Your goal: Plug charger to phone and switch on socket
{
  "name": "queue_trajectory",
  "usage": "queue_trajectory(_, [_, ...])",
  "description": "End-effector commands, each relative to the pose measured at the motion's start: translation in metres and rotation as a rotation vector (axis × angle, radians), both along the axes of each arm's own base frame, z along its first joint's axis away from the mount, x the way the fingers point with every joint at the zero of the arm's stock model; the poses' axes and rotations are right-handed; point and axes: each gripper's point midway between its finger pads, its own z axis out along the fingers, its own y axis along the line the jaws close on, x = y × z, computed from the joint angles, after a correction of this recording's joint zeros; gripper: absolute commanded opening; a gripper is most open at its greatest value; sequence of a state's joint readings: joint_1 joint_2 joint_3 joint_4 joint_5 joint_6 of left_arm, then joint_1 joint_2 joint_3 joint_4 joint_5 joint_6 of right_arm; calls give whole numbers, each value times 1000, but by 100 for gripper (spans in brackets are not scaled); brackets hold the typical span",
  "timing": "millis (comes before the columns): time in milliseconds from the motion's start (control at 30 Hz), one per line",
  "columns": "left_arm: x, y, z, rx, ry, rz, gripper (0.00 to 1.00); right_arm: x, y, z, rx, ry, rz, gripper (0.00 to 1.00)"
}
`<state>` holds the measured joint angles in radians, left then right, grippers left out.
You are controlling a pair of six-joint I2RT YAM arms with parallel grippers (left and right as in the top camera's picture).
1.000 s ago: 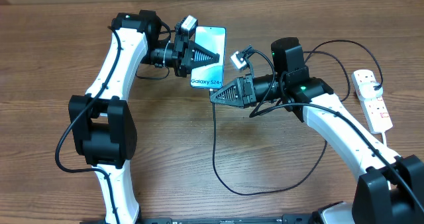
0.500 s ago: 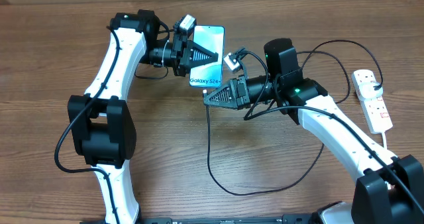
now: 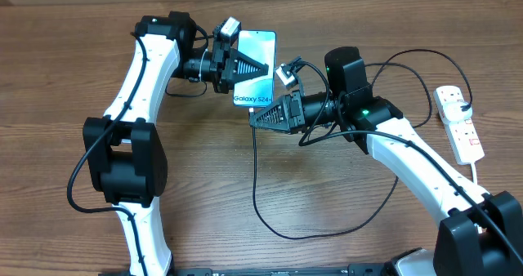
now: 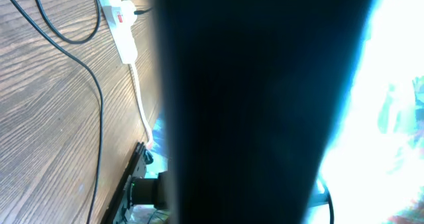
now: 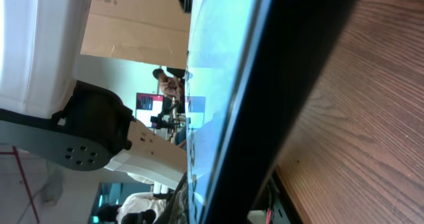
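The phone [image 3: 255, 80], light blue with "Galaxy S24" on its screen, is held above the table by my left gripper [image 3: 266, 69], shut across its middle. My right gripper [image 3: 253, 122] sits just below the phone's lower end, shut on the charger's connector tip. The thin black charger [image 3: 256, 190] hangs from it and loops across the table. The white socket [image 3: 459, 125] lies at the far right with a white plug in it. In the left wrist view the phone's dark body [image 4: 265, 105] blocks the fingers. The phone's edge [image 5: 265, 98] fills the right wrist view.
The socket [image 4: 119, 18], its thick white cord [image 4: 140, 111] and the charger cable [image 4: 93, 78] show on the wooden table in the left wrist view. The charger's loop reaches near the table's front edge [image 3: 310, 237]. Both white arms reach over the middle of the table.
My right gripper has moved left with the charger tip, closing on the phone's lower end. The phone has stayed in place in the left gripper.
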<state>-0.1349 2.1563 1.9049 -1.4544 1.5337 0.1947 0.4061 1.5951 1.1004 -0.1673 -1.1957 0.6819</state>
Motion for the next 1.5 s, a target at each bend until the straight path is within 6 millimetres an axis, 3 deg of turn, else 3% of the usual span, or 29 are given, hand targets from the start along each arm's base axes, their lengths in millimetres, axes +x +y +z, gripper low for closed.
queue_trajectory(0, [-4, -3, 21, -54, -56, -3, 4, 9, 1, 4, -13, -37, -45, 4])
queue_trajectory(1467, [3, -1, 21, -59, -88, 4, 4, -4, 2, 14, 27, 81, 13, 4])
